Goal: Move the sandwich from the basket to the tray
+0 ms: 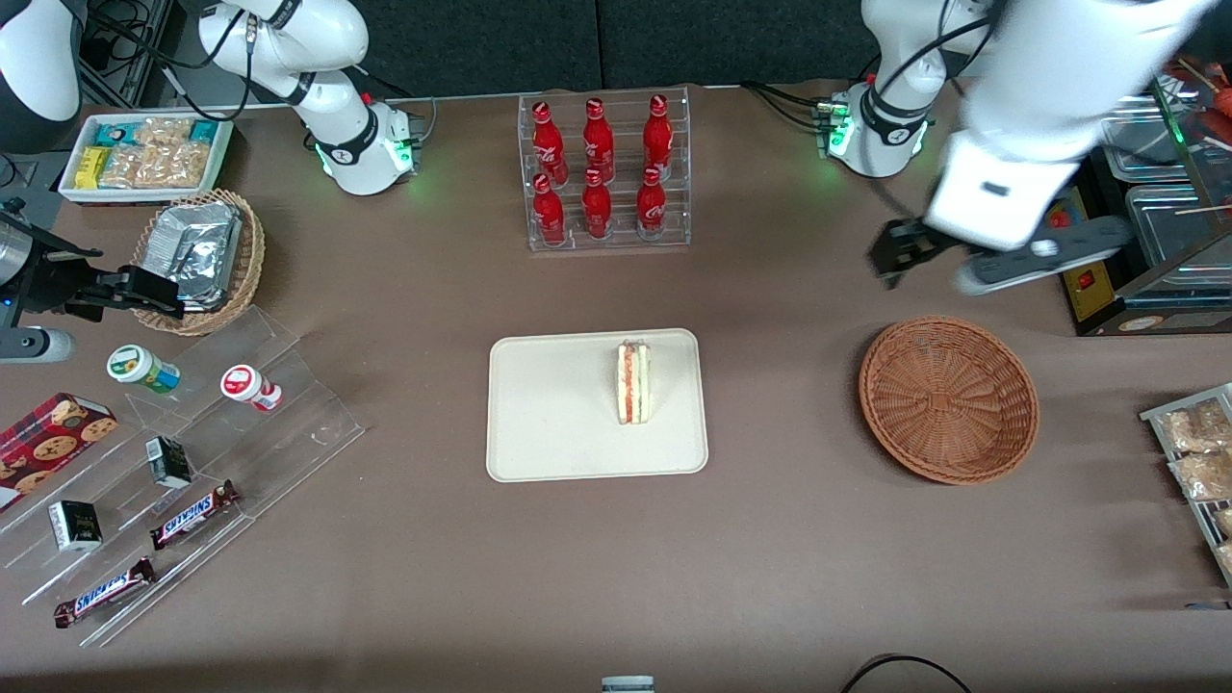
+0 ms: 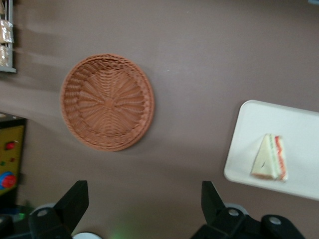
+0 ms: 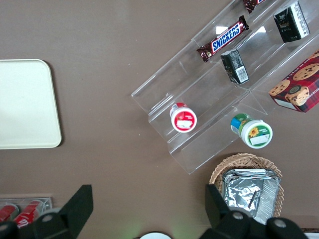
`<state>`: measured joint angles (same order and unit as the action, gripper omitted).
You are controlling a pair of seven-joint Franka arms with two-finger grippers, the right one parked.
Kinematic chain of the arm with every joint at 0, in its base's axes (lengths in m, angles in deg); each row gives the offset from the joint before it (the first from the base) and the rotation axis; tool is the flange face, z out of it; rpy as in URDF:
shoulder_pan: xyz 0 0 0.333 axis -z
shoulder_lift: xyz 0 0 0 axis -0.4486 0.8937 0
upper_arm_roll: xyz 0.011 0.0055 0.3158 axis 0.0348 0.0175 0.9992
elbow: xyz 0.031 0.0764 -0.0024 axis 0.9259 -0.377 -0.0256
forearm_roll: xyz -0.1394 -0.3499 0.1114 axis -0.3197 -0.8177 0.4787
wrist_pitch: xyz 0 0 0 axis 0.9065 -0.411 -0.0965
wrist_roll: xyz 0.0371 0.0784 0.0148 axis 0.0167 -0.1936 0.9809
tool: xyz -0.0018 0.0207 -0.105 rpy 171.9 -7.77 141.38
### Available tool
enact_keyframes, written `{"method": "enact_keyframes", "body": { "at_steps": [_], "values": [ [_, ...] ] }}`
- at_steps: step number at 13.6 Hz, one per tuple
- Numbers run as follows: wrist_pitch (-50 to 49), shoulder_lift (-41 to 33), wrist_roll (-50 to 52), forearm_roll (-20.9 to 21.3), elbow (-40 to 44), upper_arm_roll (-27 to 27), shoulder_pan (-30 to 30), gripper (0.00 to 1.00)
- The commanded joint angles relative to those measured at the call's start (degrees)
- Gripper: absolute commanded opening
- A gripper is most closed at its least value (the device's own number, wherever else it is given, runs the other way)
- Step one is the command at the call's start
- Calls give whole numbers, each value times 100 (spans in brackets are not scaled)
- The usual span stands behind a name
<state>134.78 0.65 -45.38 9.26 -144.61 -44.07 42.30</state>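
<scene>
The sandwich (image 1: pixel 633 382) (image 2: pixel 269 158), a white wedge with red and green filling at its cut edge, stands on the cream tray (image 1: pixel 549 414) (image 2: pixel 294 124) in the middle of the table. The round reddish-brown wicker basket (image 1: pixel 948 398) (image 2: pixel 106 102) has nothing in it and sits toward the working arm's end of the table. My gripper (image 1: pixel 890 255) (image 2: pixel 144 199) hangs high above the table, farther from the front camera than the basket. It is open, with only bare table showing between its fingers.
A clear rack of red bottles (image 1: pixel 604 171) stands farther from the front camera than the tray. A yellow-and-black appliance (image 1: pixel 1107 279) sits beside the basket at the working arm's end. Bagged snacks (image 1: pixel 1193 452) lie at that end's edge.
</scene>
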Motion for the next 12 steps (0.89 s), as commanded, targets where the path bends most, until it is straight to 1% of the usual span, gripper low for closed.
{"method": "enact_keyframes", "body": {
  "at_steps": [1, 2, 5, 7, 12],
  "values": [
    [-303, -200, -857, -119, -2, -83, -508, 100],
    [-391, -235, -1139, -145, -2, -83, -684, 100],
    [-620, -393, -2158, -540, -37, -75, -1308, 100],
    [-725, -454, -2468, -593, -81, 13, -1362, 100],
    [-761, -525, -2469, -585, -99, 40, -1319, 100]
  ]
}}
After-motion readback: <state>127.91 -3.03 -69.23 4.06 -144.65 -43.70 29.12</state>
